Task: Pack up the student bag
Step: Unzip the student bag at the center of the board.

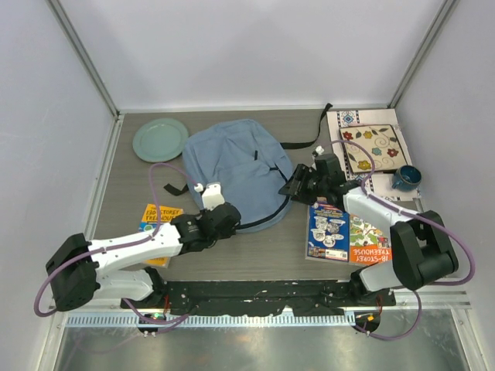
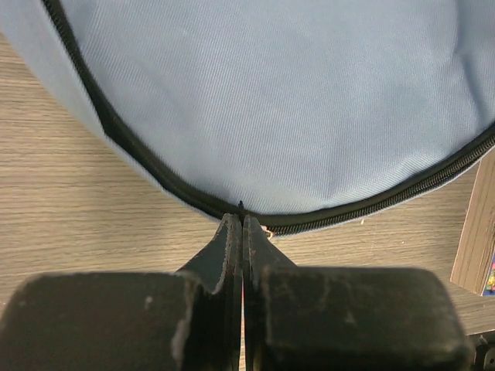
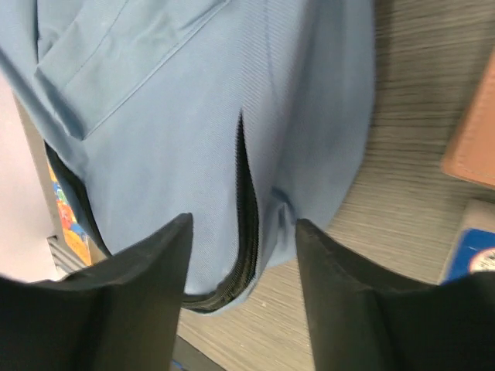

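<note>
1. The student bag [image 1: 232, 166] lies flat in the middle of the table [image 1: 267, 263], between my arms. Its near rim meets my left pincer [image 2: 243, 226], and its right edge sits under my right pincer [image 3: 244, 226].
2. It looks soft, limp and light. I judge the cloth will bunch and slide, so the zipper [image 3: 246, 178] seam or a strap [image 1: 305, 144] offers the firmest hold.
3. My left pincer is pressed together at the zip line, while my right stands apart over the dark zip band.
4. Whether a pull tab sits between my left fingers is hidden. The bag's inside is also out of view.
</note>
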Action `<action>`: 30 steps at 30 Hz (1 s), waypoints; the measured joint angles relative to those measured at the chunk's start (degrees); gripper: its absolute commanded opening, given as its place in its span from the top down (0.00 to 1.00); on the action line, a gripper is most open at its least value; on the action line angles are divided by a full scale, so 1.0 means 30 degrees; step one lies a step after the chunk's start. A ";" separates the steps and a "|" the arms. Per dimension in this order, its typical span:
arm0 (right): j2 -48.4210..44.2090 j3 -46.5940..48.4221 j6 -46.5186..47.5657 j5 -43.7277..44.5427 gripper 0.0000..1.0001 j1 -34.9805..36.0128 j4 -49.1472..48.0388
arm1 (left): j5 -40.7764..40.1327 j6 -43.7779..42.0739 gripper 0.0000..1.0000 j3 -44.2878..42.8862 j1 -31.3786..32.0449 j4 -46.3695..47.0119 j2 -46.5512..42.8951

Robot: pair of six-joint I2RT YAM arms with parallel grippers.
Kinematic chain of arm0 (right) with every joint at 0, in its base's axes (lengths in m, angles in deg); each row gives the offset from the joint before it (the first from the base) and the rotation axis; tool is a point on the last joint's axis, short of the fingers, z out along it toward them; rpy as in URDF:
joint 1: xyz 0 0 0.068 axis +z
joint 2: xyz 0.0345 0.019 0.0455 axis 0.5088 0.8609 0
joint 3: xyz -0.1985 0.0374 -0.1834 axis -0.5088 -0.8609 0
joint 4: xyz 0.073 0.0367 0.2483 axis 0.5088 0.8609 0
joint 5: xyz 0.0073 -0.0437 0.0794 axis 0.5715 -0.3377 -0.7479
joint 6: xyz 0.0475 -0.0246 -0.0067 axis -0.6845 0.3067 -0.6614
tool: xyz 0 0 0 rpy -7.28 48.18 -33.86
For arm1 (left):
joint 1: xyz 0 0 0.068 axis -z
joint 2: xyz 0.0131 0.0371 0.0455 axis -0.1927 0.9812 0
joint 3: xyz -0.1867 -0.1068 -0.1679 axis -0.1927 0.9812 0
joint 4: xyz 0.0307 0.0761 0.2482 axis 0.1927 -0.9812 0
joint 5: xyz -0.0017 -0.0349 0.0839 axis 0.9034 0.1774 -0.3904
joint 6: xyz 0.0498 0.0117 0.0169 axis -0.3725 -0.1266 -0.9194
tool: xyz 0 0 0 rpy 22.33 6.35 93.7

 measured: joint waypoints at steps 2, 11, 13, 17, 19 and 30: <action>-0.0437 -0.0066 -0.0058 0.0517 0.28 -0.0124 0.0510 | 0.0160 0.0131 1.00 -0.0022 0.0080 0.0306 0.0393; -0.8291 -0.5100 -0.4022 0.0299 0.20 0.0058 0.0481 | 0.0219 0.0168 1.00 -0.1290 0.0102 0.0860 0.1617; -0.8364 -0.5661 -0.5056 0.0175 0.20 0.0692 0.0321 | 0.0226 0.0168 1.00 -0.1362 0.0102 0.0984 0.1610; -0.7002 -0.5741 -0.6397 0.0102 0.20 0.2091 -0.0634 | 0.0291 0.0153 1.00 -0.1362 0.0095 0.0984 0.1610; -0.6069 -0.5741 -0.7060 0.0058 0.20 0.2659 -0.1749 | 0.0357 0.0146 1.00 -0.1362 0.0102 0.0984 0.1610; -0.1217 -0.5523 -0.8568 -0.0291 0.86 0.3184 -0.5654 | 0.0364 0.0138 1.00 -0.1362 0.0102 0.0940 0.1559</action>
